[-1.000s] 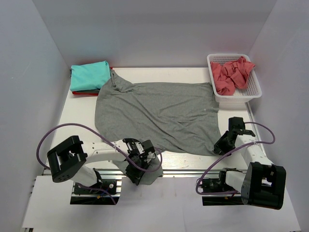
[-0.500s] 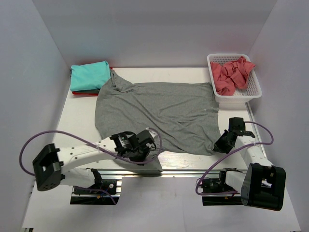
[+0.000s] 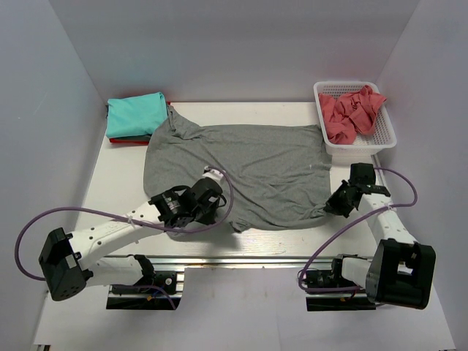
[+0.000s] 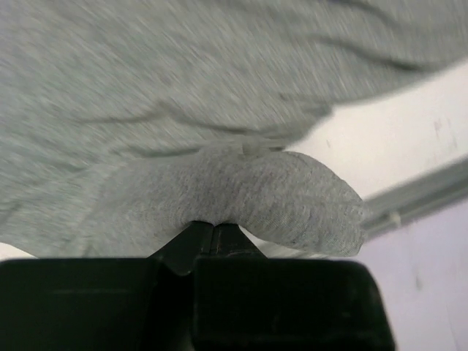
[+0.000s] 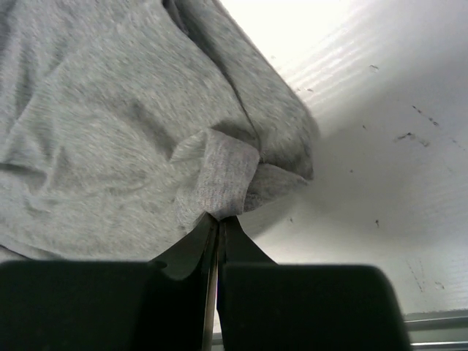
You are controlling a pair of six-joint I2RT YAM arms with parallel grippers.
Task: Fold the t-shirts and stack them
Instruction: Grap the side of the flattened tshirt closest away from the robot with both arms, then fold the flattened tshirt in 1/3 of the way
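A grey t-shirt [image 3: 241, 168] lies spread across the middle of the table. My left gripper [image 3: 208, 199] is shut on its near hem [image 4: 241, 190], which bulges over the closed jaws and is lifted onto the shirt. At the shirt's near right corner, my right gripper [image 3: 335, 205] is shut on a pinch of grey cloth [image 5: 223, 179]. A folded teal t-shirt [image 3: 135, 115] lies on a red one [image 3: 130, 140] at the back left. A coral-pink t-shirt [image 3: 351, 111] is crumpled in the basket.
The white mesh basket [image 3: 362, 150] stands at the back right, close behind my right arm. White walls enclose the table on three sides. A metal rail [image 3: 278, 259] runs along the near edge. Purple cables loop from both arms.
Both grippers shut on the grey shirt's near hem. The left arm carried its hem away from the near edge over the shirt; the right gripper lifted its corner slightly back.
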